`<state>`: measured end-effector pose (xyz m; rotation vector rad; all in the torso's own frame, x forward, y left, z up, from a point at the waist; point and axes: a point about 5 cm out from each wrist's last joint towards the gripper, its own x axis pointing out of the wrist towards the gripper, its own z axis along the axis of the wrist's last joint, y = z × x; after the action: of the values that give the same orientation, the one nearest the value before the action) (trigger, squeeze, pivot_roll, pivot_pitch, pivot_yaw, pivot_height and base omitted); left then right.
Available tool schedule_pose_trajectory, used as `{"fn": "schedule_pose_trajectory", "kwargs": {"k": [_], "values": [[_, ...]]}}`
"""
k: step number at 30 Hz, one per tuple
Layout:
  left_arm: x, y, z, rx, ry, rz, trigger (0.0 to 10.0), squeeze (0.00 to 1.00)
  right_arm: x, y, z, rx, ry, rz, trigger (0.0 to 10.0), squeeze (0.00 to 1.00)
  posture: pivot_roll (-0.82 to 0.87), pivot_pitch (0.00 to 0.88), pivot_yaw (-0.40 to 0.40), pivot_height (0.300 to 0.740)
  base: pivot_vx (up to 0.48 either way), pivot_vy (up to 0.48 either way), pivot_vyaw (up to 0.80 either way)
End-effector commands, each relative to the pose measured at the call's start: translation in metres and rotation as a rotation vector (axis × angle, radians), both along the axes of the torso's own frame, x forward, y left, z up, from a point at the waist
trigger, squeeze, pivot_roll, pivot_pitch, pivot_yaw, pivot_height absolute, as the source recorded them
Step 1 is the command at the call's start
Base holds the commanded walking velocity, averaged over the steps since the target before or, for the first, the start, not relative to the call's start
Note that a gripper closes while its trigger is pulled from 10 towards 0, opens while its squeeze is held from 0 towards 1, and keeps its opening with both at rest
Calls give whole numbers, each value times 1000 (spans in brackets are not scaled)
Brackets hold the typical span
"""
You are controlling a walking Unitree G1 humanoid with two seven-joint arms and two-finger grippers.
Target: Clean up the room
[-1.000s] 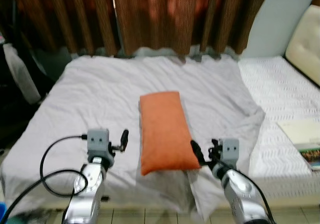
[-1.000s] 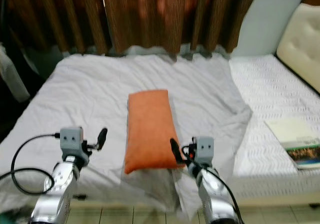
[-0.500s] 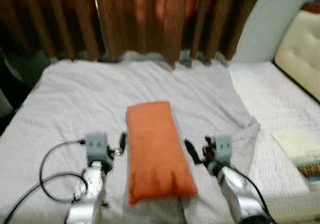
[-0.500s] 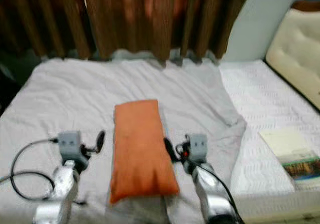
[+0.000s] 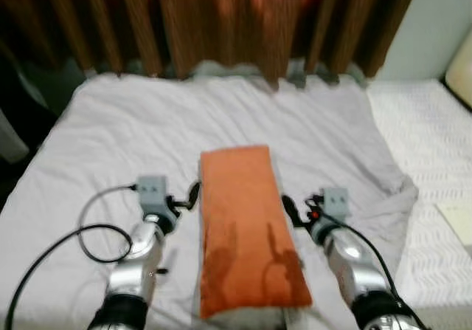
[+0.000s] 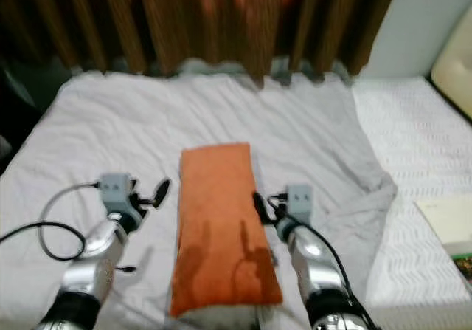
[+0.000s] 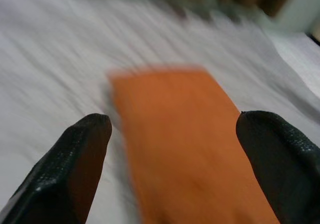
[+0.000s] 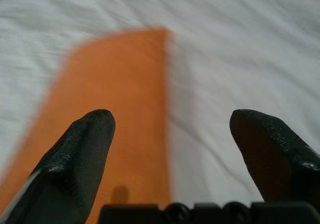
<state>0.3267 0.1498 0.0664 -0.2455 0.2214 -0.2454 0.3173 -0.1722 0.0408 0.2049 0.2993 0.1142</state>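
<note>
An orange pillow [image 5: 247,227] lies lengthwise in the middle of a bed [image 5: 103,145] covered with a wrinkled white sheet, brown curtains [image 5: 221,20] behind. The left gripper [image 5: 193,194] hovers just beside the pillow's left edge, the right gripper [image 5: 292,210] just beside its right edge. Both grippers' fingers are spread wide, holding nothing.

Blurred orange pillow [image 7: 185,139] on white sheet [image 7: 55,68], left claw [image 7: 172,166] fingers spread wide apart
</note>
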Motion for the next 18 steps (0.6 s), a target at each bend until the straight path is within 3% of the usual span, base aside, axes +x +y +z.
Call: {"fn": "schedule_pose_trajectory", "kwargs": {"k": [1,2,3,11,18], "values": [[-3,7,-14,-63,100,15,10000,0,2,2,-3,56,41,-30,10000,0,25,277,-22,740,0,0,0],[-3,7,-14,-63,100,15,10000,0,2,2,-3,56,41,-30,10000,0,25,277,-22,740,0,0,0],[3,6,-10,-113,112,8,10000,0,6,2,1,71,39,-28,10000,0,-6,371,-19,740,0,0,0],[24,1,12,-224,52,-20,10000,0,25,8,23,132,-28,-22,10000,0,-37,533,-23,740,0,0,0],[23,10,11,-224,53,7,10000,0,23,23,19,179,-13,6,10000,0,-30,581,-10,740,0,0,0]]}}
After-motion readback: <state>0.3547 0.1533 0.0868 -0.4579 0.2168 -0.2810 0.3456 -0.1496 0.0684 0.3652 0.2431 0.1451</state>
